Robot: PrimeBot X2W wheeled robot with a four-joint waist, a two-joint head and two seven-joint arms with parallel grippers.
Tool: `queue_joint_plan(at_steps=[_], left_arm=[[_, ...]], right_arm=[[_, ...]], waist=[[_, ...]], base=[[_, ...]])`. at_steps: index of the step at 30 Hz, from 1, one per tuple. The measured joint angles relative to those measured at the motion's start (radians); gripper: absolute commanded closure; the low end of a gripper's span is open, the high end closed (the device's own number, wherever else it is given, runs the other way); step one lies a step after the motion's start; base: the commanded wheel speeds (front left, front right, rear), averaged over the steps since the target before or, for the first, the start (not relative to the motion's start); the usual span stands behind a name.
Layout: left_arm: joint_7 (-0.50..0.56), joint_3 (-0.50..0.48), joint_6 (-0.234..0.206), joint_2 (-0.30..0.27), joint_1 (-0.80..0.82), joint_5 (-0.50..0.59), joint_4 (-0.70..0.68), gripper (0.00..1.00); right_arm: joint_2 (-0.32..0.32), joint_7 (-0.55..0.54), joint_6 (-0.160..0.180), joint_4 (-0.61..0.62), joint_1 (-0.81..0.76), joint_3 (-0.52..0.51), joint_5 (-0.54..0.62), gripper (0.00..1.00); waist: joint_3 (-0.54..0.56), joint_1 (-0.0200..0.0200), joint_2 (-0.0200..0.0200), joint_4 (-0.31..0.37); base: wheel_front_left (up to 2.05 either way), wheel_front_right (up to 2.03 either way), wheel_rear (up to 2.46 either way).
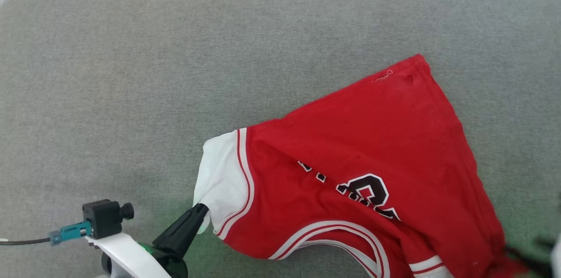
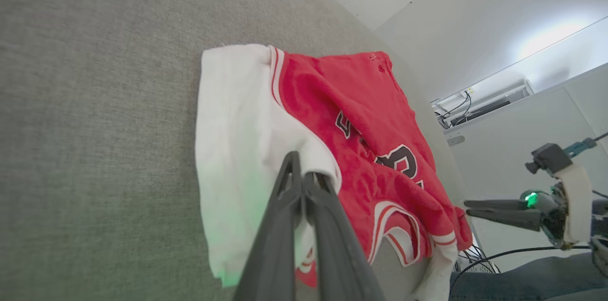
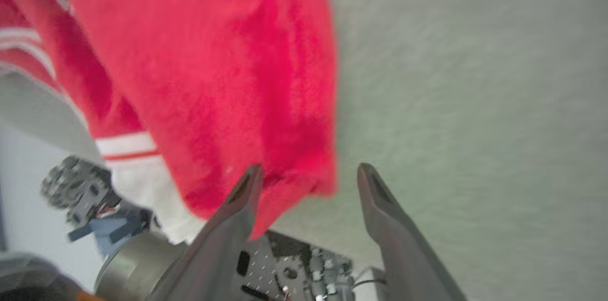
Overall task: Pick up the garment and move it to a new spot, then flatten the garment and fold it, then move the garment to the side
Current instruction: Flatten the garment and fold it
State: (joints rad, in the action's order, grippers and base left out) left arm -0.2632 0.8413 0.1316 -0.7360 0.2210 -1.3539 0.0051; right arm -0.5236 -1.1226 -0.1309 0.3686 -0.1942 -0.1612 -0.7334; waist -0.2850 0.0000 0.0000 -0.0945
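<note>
At the near edge, the left end effector (image 1: 200, 211) has its fingers pressed together, pinching the lower edge of the white sleeve (image 1: 221, 177). The right end effector (image 3: 308, 180) is spread, with a blurred red hem corner hanging between its fingers. The garment (image 1: 350, 137), a red jersey with red-white striped trim, lies rumpled on the right half of the grey fabric-covered worktop (image 1: 131, 72). Its collar and second sleeve are cut off by the head view's bottom edge. The black, white-outlined number (image 1: 368, 192) is creased, and neither it nor the lettering can be read. The far hem reaches mid-worktop.
</note>
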Motion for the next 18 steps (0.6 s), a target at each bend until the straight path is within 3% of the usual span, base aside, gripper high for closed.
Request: queue_joint_plan(at_steps=[4,7,18], left_arm=[[0.000,0.015,0.000,0.014,0.008,0.009,-0.004,1.00],[0.000,0.021,0.000,0.031,0.031,0.012,-0.006,1.00],[0.000,0.068,0.000,0.082,0.123,0.030,-0.001,1.00]], right_arm=[[-0.025,0.031,0.000,0.011,0.117,-0.105,0.027,0.00],[-0.012,0.084,0.000,-0.025,0.243,-0.098,0.052,0.00],[-0.012,0.243,0.000,-0.396,0.706,0.224,0.165,0.00]], waist=[[-0.007,0.0000,0.0000,-0.023],[-0.018,0.0000,0.0000,-0.048],[-0.121,0.0000,0.0000,-0.126]], base=[[0.00,0.00,0.00],[0.00,0.00,0.00],[0.00,0.00,0.00]])
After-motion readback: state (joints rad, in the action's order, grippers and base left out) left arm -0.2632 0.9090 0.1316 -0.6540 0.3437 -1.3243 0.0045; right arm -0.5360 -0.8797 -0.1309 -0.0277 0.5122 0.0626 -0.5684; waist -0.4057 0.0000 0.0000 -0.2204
